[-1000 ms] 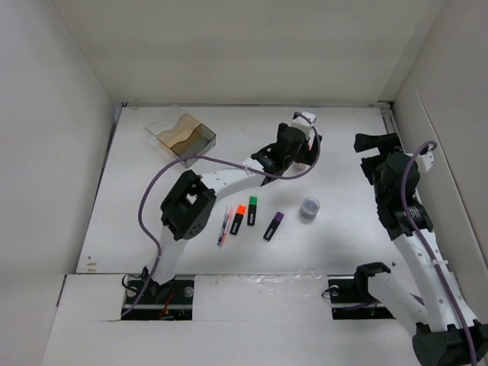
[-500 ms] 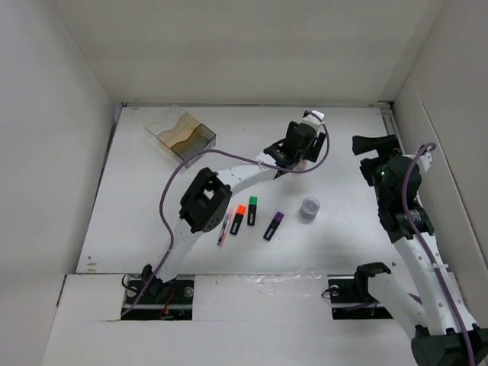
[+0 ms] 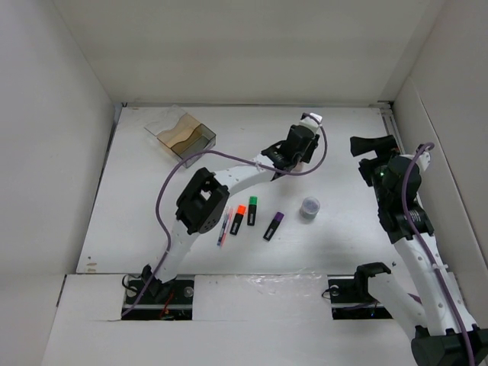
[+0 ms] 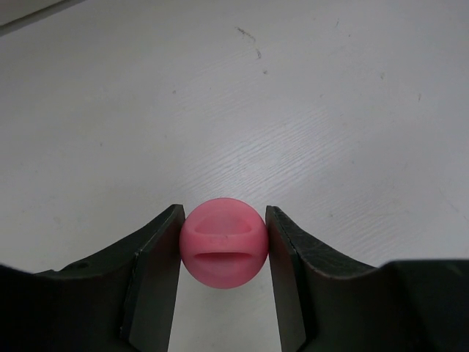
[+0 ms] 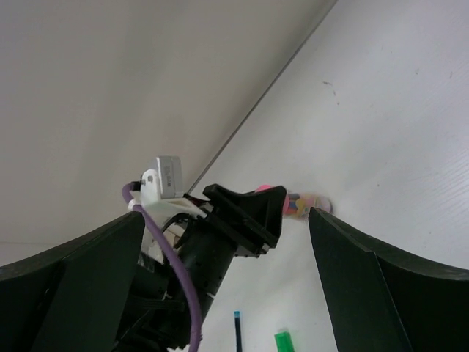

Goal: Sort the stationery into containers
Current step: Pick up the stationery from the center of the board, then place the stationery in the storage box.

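- Overhead, we see the left arm stretched to the far middle of the table (image 3: 152, 221), with the left gripper (image 3: 306, 136) there
- From the left wrist, the small pink-topped bottle (image 4: 223, 253) sits between the two black fingers (image 4: 154, 286); each finger presses a side of the round pink cap, so we read the gripper as clamped on it
- From the right wrist, the same bottle is held above the table by the left gripper, its pink end towards the fingers
- Right gripper (image 3: 370, 152): raised at the right side of the table, fingers spread wide apart, nothing held between them
- Clear square box (image 3: 181, 136): far left corner of the table, tan-tinted inside, well apart from both grippers
- Two thin pens (image 3: 224, 227): side by side on the near middle of the table, close to the left arm's elbow
- Highlighters, in a row to the right of the pens: orange-ended highlighter (image 3: 238, 219), green-ended highlighter (image 3: 252, 210), purple-ended highlighter (image 3: 274, 226)
- Small round grey pot (image 3: 309, 207): right of the purple-ended highlighter, apart from it
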Robot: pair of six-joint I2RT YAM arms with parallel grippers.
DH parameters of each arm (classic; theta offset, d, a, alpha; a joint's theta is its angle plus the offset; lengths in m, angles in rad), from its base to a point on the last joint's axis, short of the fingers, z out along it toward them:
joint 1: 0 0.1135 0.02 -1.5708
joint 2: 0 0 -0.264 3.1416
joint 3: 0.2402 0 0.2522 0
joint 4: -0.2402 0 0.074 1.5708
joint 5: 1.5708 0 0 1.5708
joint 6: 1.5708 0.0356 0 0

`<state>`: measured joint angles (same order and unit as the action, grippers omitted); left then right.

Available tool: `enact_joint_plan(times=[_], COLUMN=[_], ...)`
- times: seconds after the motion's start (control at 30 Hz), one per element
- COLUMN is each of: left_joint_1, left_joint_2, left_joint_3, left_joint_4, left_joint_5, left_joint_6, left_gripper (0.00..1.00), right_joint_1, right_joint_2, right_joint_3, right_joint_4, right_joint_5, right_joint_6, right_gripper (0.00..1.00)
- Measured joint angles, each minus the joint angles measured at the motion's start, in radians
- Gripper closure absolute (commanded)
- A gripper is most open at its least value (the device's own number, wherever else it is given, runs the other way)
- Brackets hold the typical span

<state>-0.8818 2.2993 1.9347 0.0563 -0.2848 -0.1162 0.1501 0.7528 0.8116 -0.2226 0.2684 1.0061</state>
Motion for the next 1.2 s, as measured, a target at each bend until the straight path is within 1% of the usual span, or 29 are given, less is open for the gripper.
enact_joint_plan(times=[0.13,0.23,0.33,0.43,0.5,0.63,0.7,0.83,0.93,0.97,1.03,1.2], left_joint_1=[0.015,0.067,0.169,0.314,0.417,0.589,0.653,0.784,0.861,0.877,0.896,0.878], left_joint_2=[-0.096,-0.184,-0.282,-0.376,-0.409,-0.412,-0.412,-0.400,-0.387,-0.383,-0.370,-0.310], left_joint_3=[-0.101,-0.132,-0.138,-0.135,-0.115,-0.063,-0.060,-0.060,-0.060,-0.060,-0.060,-0.026], left_joint_4=[-0.023,-0.039,-0.040,-0.038,-0.043,-0.068,-0.087,-0.116,-0.122,-0.122,-0.124,-0.137], left_joint_5=[0.000,0.023,0.050,0.056,0.050,0.042,0.049,0.111,0.130,0.126,0.115,0.093], left_joint_6=[-0.006,-0.032,-0.075,-0.115,-0.136,-0.177,-0.199,-0.250,-0.264,-0.263,-0.259,-0.234], left_gripper=[0.66,0.66,0.65,0.64,0.64,0.64,0.64,0.64,0.63,0.61,0.61,0.61], right_joint_1=[0.000,0.000,0.000,0.000,0.000,0.000,0.000,0.000,0.000,0.000,0.000,0.000], right_joint_2=[0.000,-0.001,0.000,0.011,0.035,0.086,0.102,0.108,0.107,0.106,0.105,0.105], right_joint_3=[-0.010,-0.010,-0.012,-0.026,-0.030,-0.040,-0.041,-0.041,-0.041,-0.041,-0.041,-0.041], right_joint_4=[-0.002,0.004,0.010,0.029,0.031,0.037,0.037,0.044,0.052,0.052,0.057,0.061], right_joint_5=[0.000,-0.004,-0.008,-0.012,-0.021,-0.049,-0.066,-0.093,-0.113,-0.119,-0.130,-0.154], right_joint_6=[-0.002,-0.005,-0.005,-0.007,-0.008,-0.008,-0.008,-0.008,-0.008,-0.008,-0.009,-0.014], right_gripper=[0.00,0.00,0.00,0.00,0.00,0.00,0.00,0.00,0.00,0.00,0.00,0.00])
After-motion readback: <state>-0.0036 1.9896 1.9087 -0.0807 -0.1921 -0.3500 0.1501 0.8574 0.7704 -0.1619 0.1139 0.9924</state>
